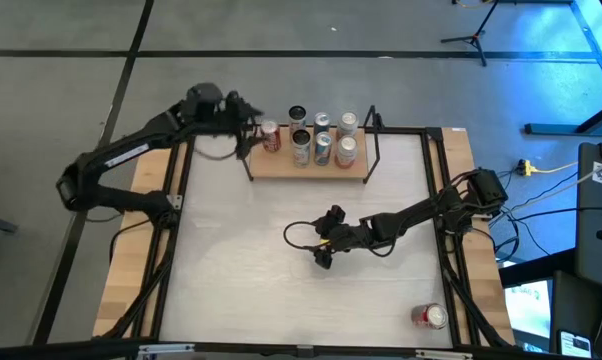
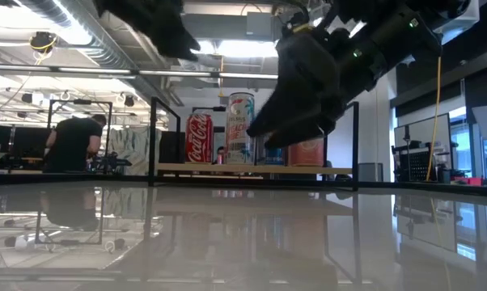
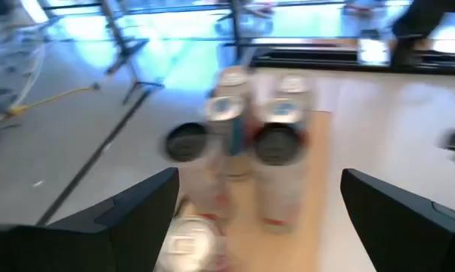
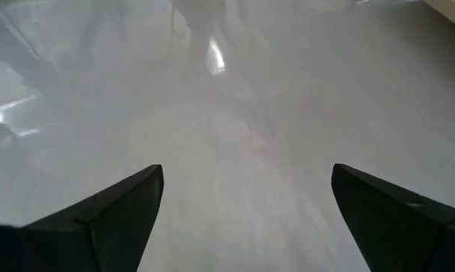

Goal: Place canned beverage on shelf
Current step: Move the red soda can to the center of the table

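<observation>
On the shelf [image 1: 308, 165] at the far side of the table [image 1: 281, 300], seven cans [image 1: 324, 148], standing up in a bunch. Red can [image 1: 271, 137] at the left end, just beside the left gripper [image 1: 247, 120]. Fingers wide open there, holding nothing. Near the middle of the table, the right gripper [image 1: 324, 250], low over the white top, open wide too and empty. Far off in the near right corner, one more can [image 1: 431, 316], standing upright.
</observation>
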Motion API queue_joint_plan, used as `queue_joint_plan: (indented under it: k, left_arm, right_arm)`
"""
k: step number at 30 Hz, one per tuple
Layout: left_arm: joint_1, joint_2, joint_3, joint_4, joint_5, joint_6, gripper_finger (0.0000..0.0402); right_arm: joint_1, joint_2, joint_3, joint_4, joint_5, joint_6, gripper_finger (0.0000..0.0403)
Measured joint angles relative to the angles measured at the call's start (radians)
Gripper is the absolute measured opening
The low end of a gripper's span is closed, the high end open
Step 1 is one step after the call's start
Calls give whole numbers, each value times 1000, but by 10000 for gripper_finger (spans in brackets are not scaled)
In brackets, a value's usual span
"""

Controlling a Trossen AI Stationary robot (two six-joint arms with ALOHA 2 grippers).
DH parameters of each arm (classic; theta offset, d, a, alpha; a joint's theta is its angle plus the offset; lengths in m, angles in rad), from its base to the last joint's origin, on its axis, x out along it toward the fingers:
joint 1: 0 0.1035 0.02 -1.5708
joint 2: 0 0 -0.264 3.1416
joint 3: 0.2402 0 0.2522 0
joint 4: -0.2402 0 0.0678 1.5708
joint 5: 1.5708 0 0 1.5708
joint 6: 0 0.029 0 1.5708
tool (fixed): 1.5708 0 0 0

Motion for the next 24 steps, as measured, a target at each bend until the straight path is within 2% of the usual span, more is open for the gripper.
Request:
queue_joint_plan:
  k: [3, 7, 13, 16, 21, 24]
  left_arm:
    - [-88, -65, -2, -93, 4, 0, 358]
    - [-228, -152, -77, -142, 3, -47, 358]
    - [-439, -250, -305, -27, 3, -232, 357]
    - [-539, -253, -416, 100, 3, -332, 357]
    - [-705, -227, -546, 339, -5, -402, 357]
    - [-799, -209, -595, 489, -46, -402, 357]
  right_arm:
    - [-2, -1, 24, 1, -32, -7, 380]
    - [27, -42, 94, -128, -58, -42, 380]
    - [131, -120, 186, -377, -47, -11, 380]
    - [195, -164, 254, -577, -45, 107, 380]
    - [306, -195, 414, -1036, -87, 474, 380]
    - [379, -196, 522, -1254, -95, 689, 380]
